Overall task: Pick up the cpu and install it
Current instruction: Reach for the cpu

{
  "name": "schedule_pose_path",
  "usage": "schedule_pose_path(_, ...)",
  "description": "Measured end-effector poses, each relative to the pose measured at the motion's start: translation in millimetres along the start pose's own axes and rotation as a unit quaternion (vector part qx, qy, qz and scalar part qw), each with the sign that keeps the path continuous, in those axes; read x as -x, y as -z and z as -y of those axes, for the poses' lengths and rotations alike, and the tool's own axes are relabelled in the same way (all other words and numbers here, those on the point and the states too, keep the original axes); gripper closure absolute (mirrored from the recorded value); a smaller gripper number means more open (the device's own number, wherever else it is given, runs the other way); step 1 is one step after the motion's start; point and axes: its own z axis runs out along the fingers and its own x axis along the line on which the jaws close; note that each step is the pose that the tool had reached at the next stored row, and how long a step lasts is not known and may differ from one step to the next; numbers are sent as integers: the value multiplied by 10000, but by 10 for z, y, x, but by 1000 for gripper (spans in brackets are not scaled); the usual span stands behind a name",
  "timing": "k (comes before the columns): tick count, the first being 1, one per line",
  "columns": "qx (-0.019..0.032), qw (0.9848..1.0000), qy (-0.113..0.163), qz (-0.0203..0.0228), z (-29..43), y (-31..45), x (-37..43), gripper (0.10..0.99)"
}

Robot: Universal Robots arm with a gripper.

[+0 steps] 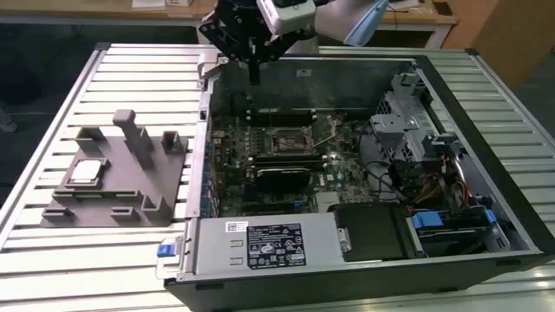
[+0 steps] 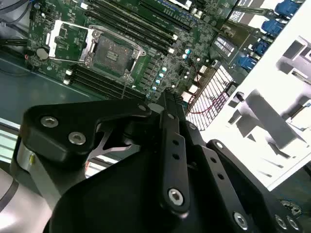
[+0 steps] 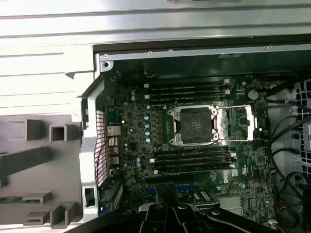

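The cpu [image 1: 87,170], a small pale square chip, lies flat in a recess of the grey plastic fixture [image 1: 113,175] on the table, at the exterior view's left of the open computer case [image 1: 364,162]. My gripper [image 1: 253,73] hangs high over the case's far wall, well away from the cpu, with its black fingers together and nothing between them. Its linkages show in both wrist views, with the gripper tip [image 2: 167,94] over the board. The motherboard's socket [image 3: 194,125] stands with its metal load plate [image 3: 238,124] flipped open beside it. The same socket [image 2: 109,51] shows a dark centre.
The case sits on a slatted metal table [image 1: 78,78]. Inside are memory slots [image 3: 187,90], a drive cage [image 1: 403,123], cables [image 1: 433,195] and a silver power supply box [image 1: 269,244] at the front. The fixture's upright posts [image 1: 130,127] rise near the cpu.
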Motion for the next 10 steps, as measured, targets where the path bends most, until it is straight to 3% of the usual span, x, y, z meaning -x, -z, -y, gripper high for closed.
schedule_pose_path(10, 0, 10000, 0, 0, 0, 0, 0, 980)
